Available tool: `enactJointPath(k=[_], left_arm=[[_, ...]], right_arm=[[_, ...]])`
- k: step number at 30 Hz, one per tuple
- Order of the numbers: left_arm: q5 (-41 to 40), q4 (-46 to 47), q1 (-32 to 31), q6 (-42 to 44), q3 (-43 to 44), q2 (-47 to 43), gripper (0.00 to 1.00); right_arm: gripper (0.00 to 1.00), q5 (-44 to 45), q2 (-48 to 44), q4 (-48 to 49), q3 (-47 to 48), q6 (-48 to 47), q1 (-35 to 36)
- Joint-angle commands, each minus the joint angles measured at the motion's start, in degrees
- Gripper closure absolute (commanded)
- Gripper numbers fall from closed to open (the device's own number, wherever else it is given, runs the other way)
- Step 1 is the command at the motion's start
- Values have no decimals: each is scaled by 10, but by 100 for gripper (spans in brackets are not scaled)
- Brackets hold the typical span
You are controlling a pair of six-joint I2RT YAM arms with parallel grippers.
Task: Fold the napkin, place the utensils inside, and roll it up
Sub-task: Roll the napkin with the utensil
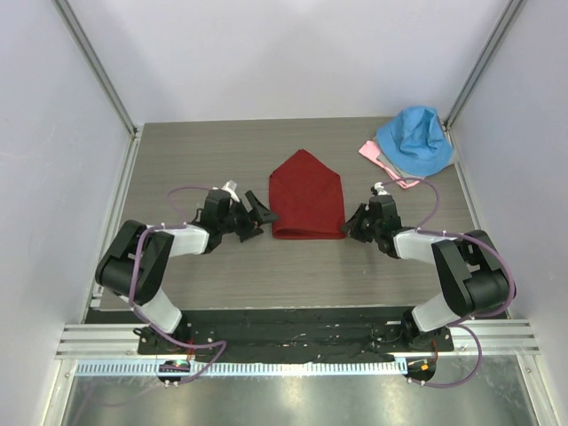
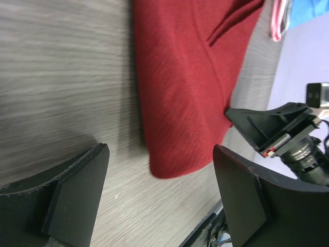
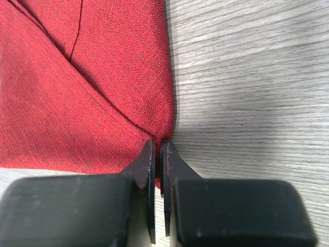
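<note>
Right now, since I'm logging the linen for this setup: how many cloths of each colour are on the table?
dark red napkin: 1
blue cloth: 1
pink cloth: 1
grey cloth: 1
Total: 4 cloths

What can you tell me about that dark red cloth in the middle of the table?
The napkin is plain dark red woven cloth, folded so its flaps meet in a point at its far end. It lies flat on the grey wood-grain table. The right hand is closed on its near right corner; the open left hand sits beside the near left corner.
</note>
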Motion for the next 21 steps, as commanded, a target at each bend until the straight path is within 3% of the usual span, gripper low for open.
enactJointPath(k=[1,21], left_arm=[[12,85,-12,-11,30,16,13],[-17,-8,-49,42,77,74,44]], right_arm=[[99,25,-3,-9,-11,-9,1],[99,23,11,-1,-11,-11,2]])
